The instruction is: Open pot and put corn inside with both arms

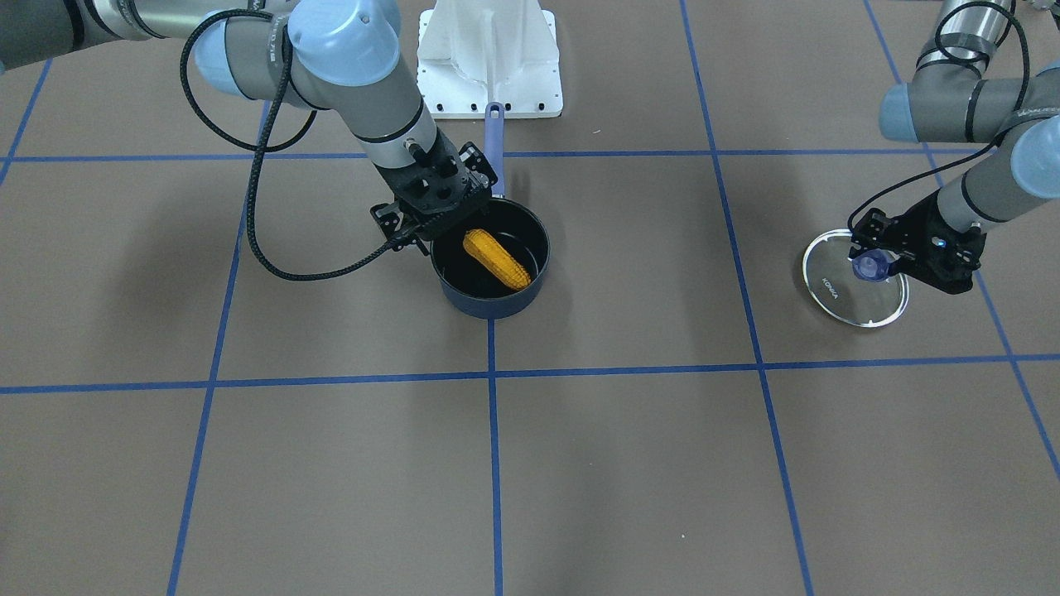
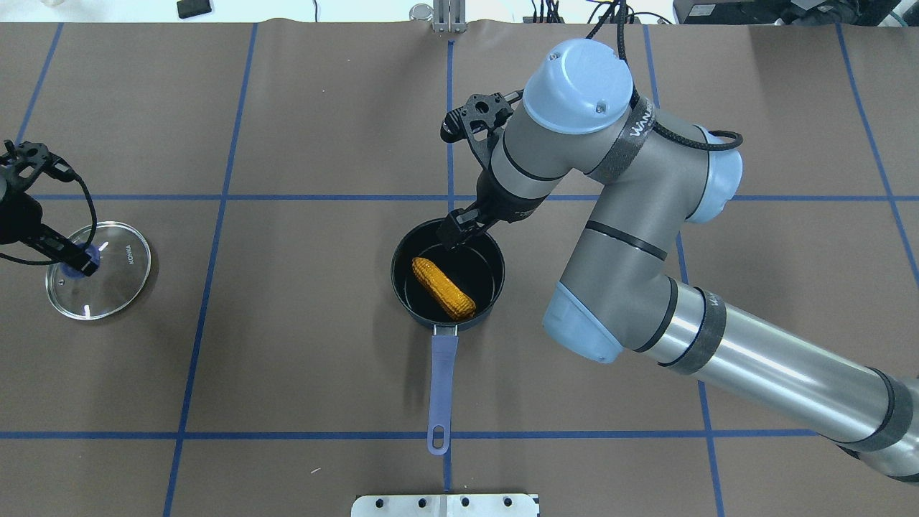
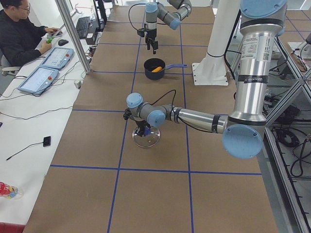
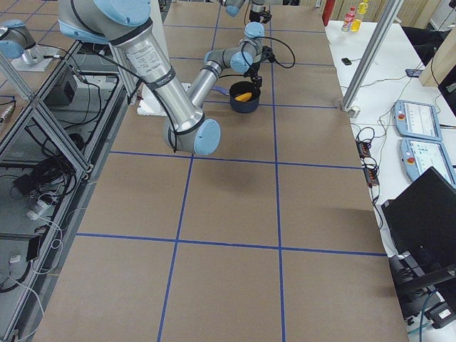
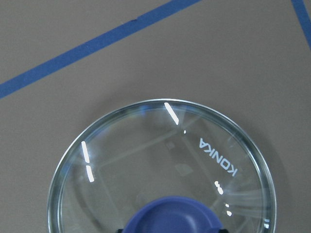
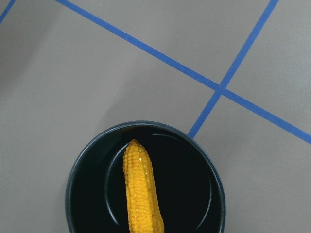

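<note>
The pot (image 1: pixel 489 308) stands open on the bench (image 1: pixel 580 463), a little above the middle of the front-facing view. In it lies the corn (image 1: pixel 497 259), and nothing else. The cob rests slantwise on the black floor, reaching nearly from wall to wall. In the right wrist view its tapered tip points to the top of the frame, close under the rim. The corn is orange-yellow with rows of small bumpy kernels, bright against the dark inside.

The pot is dark navy outside. In the overhead view its long lavender-blue handle (image 2: pixel 443 373) runs straight toward the bottom of the frame, along a blue tape line (image 2: pixel 449 108).

The right hand (image 2: pixel 459 228) hangs over the pot's upper rim in the overhead view. As far as we can see, its fingers are spread and hold nothing, clear of the corn.

The lid (image 1: pixel 836 285) is well apart from the pot, at the right of the front-facing view and the left of the overhead one. It looks to lie flat on the bench. It is clear glass with a metal rim and the word KONKA. The left hand (image 2: pixel 80 260) is opening around its lavender knob (image 5: pixel 170 216).

A white base plate (image 1: pixel 489 58) sits at the top middle of the front-facing view, beyond the handle's end.
</note>
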